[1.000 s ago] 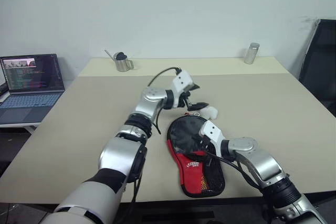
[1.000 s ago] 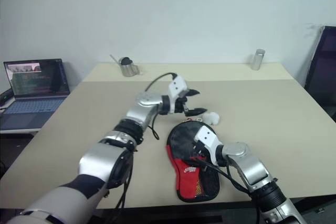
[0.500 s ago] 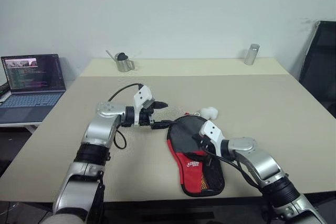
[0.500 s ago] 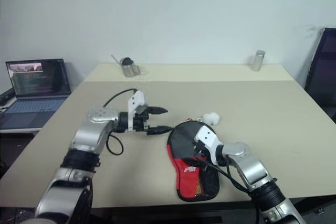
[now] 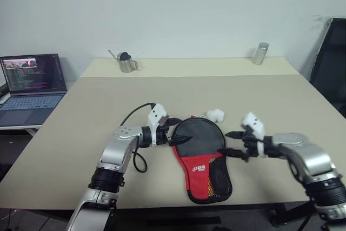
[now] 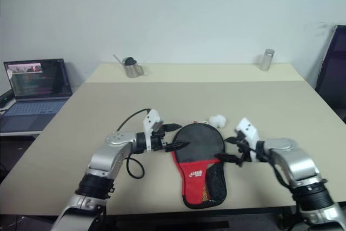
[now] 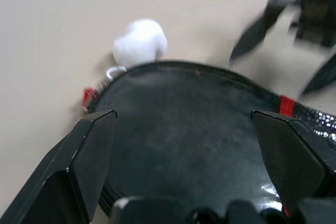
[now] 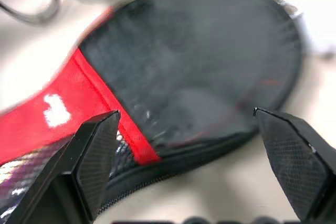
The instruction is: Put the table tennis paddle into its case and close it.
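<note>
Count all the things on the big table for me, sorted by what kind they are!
Paddle case: 1
Little white ball: 1
Metal pitcher: 1
Metal can: 1
Total: 4

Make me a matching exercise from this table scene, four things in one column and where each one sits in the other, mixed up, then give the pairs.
Things
1. case
2. laptop
3. metal cylinder
4. left gripper

Places
A. far right part of the table
B. off the table's left side
C. open at the case's left edge
D. flat between the two grippers

Pairs: 1-D, 2-B, 3-A, 4-C
</note>
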